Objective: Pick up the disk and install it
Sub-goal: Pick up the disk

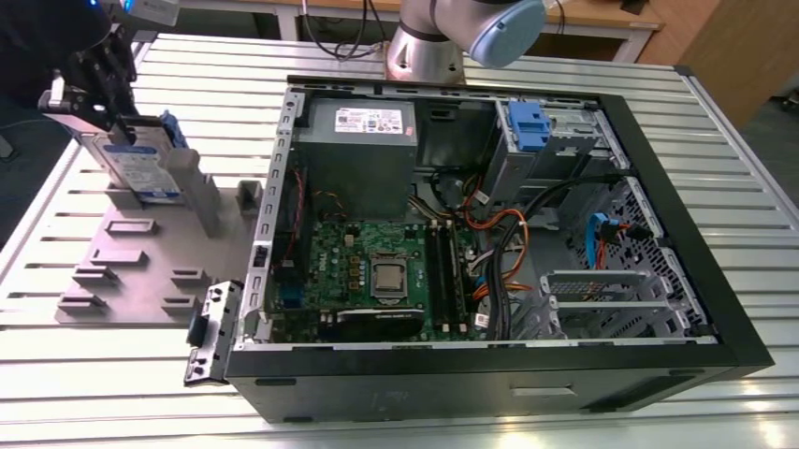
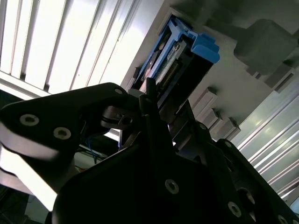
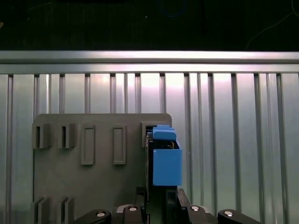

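**One disk, held at the plate**

One disk [image 1: 135, 164] stands on edge at the grey slotted plate [image 1: 138, 271], on the exterior view's left. One gripper [image 1: 100, 117] is clamped on its upper end. In the second wrist view a finger [image 2: 148, 93] presses its side. Two plate uprights [image 1: 200, 187] stand just beside the disk. Open slatted table [image 1: 75, 374] surrounds the plate. One opened case [image 1: 649, 369] lies near, wall [image 1: 277, 178] facing the plate.

disk [image 1: 135, 164] upright in holder [image 1: 138, 271] | holder at exterior view's left of case [image 1: 500, 374]
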{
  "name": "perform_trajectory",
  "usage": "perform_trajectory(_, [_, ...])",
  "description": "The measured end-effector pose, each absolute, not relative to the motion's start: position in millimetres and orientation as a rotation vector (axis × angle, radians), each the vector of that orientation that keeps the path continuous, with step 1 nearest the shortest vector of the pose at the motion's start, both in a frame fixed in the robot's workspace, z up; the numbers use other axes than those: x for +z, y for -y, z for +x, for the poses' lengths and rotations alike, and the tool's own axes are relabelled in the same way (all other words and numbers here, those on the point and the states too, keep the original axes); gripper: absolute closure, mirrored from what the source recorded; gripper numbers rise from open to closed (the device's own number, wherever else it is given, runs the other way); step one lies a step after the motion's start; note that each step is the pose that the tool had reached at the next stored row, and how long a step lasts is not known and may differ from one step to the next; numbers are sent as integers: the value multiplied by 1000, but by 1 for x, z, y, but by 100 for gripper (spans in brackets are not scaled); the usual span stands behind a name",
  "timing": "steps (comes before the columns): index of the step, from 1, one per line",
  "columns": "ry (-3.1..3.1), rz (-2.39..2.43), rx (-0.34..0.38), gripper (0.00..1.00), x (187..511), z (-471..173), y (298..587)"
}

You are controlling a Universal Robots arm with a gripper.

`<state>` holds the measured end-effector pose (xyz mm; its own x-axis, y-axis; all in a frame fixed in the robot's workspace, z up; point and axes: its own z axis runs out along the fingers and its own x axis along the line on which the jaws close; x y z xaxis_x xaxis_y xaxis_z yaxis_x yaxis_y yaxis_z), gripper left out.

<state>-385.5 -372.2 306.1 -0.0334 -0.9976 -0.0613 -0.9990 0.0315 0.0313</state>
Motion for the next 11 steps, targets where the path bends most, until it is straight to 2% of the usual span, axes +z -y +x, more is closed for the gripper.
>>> perform_trajectory(4, [-2256, -2181, 71, 65, 306, -386, 372])
perform_trajectory(11, [-2256, -2182, 70, 65, 306, -386, 372])
